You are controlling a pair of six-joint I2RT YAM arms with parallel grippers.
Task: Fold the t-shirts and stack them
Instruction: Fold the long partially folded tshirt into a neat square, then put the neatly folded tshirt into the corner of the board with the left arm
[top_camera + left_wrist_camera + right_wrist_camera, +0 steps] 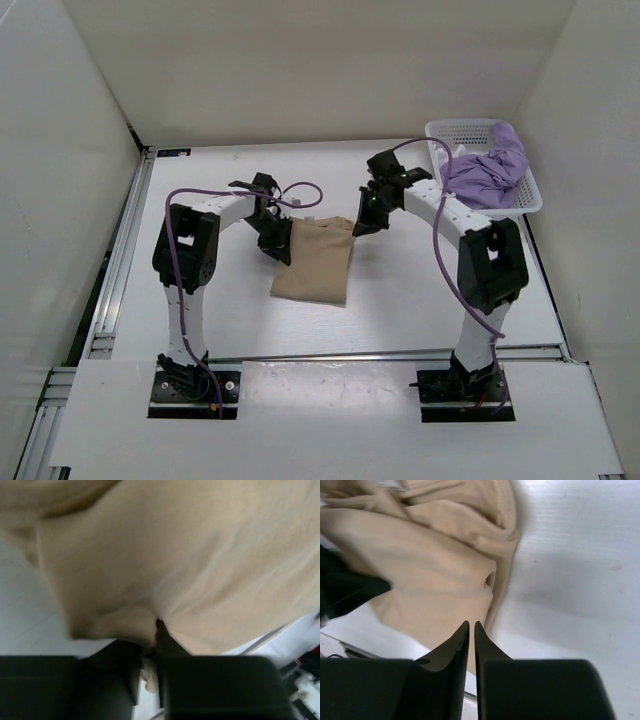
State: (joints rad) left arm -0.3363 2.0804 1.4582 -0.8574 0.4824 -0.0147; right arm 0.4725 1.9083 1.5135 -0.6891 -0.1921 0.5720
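The tan t-shirt (315,262) lies folded into a narrow rectangle mid-table. My left gripper (280,245) sits at the middle of its left edge. In the left wrist view that gripper (156,630) is shut on a pinched fold of the tan t-shirt (190,565), and a bit of cloth hangs between the fingers. My right gripper (362,225) hovers at the shirt's far right corner. Its jaws (471,626) are shut with only a hairline gap and nothing in them, just above the tan t-shirt's (430,570) edge. The lavender t-shirt (487,172) lies crumpled in the basket, with a bit of white cloth (463,152) beside it.
The white perforated basket (460,127) stands at the far right corner against the wall. White walls close in the table on the left, back and right. A metal rail (120,260) runs along the left edge.
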